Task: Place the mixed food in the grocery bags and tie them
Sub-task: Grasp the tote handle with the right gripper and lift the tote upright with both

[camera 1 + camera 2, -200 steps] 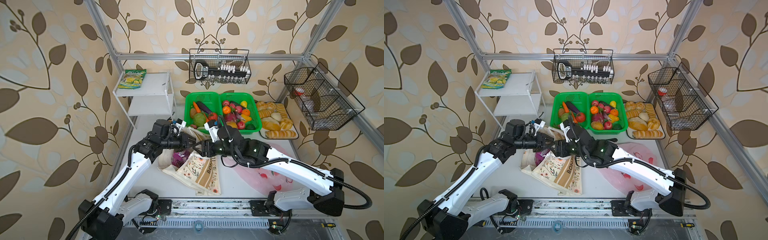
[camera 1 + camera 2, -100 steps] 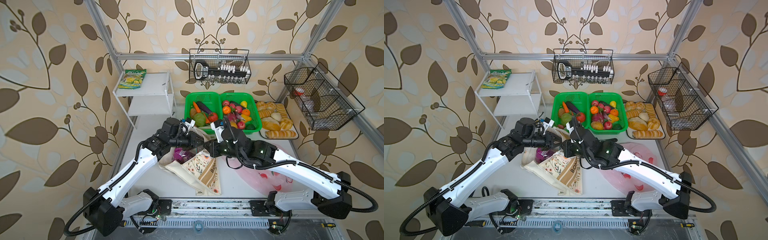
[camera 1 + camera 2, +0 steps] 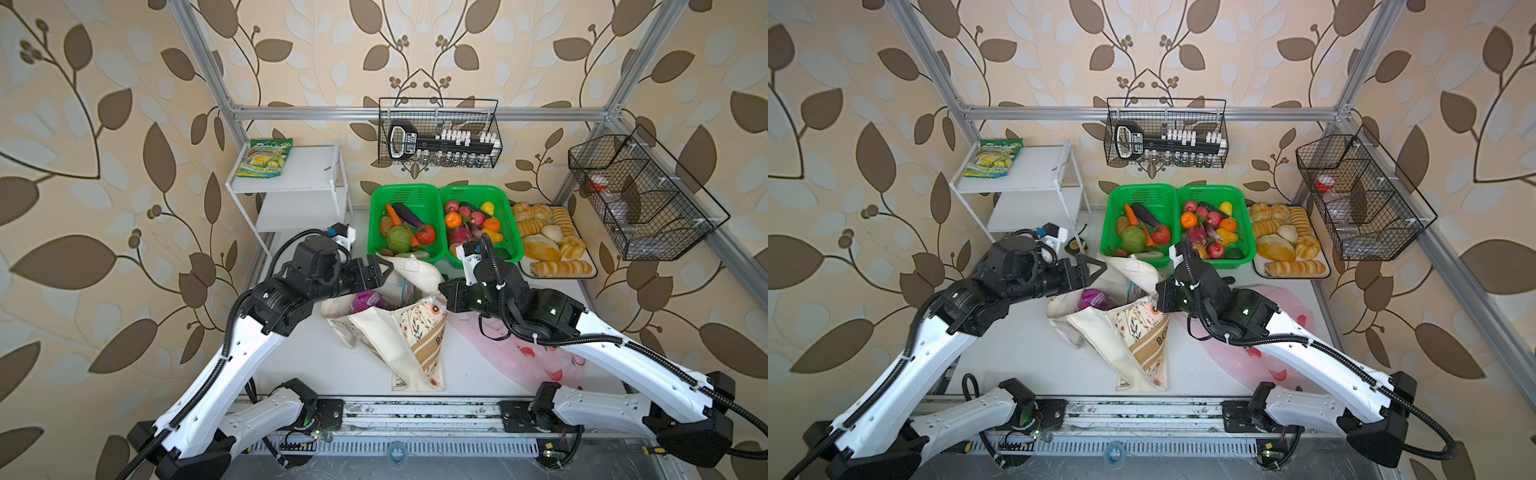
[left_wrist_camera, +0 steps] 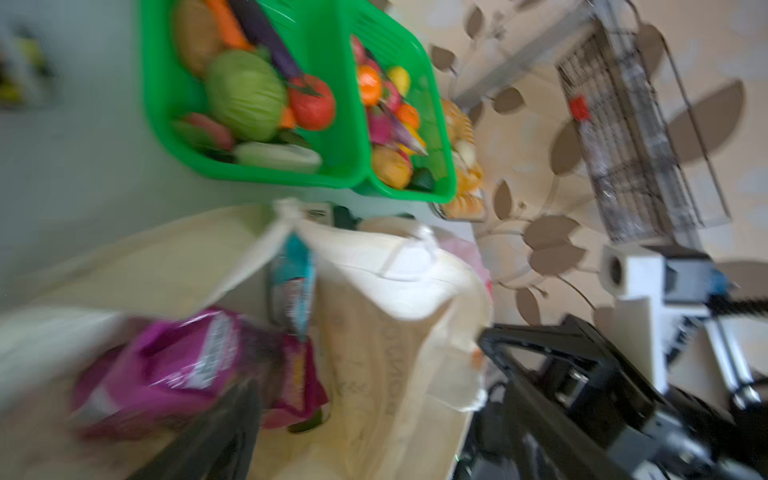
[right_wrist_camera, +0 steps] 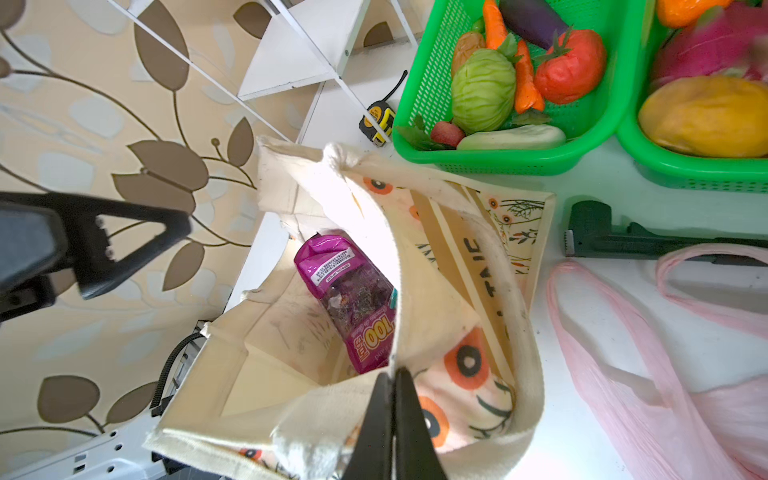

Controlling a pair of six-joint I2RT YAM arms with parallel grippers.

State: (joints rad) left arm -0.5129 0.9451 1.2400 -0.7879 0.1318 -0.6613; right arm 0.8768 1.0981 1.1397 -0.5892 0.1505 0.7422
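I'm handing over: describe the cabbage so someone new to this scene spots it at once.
At the back of the table, find the green basket nearer the white shelf. The cabbage sits in its middle, near a red tomato. It is the only pale green, ribbed ball there.

The left arm [image 3: 245, 345] bends at the elbow and stretches its black wrist nearly level toward the middle. Its left pincer [image 3: 381, 271] stands wide apart and holds nothing. One triangular finger [image 5: 79, 253] of it shows in the right wrist view. The right arm [image 3: 615, 353] reaches in from the opposite side, with its wrist turned inward. The right pincer [image 5: 392, 376] is pressed closed, its fingers flat together, nipping the rim of the canvas tote [image 5: 436, 316]. In both top views the two pincers point toward each other, near but not touching.
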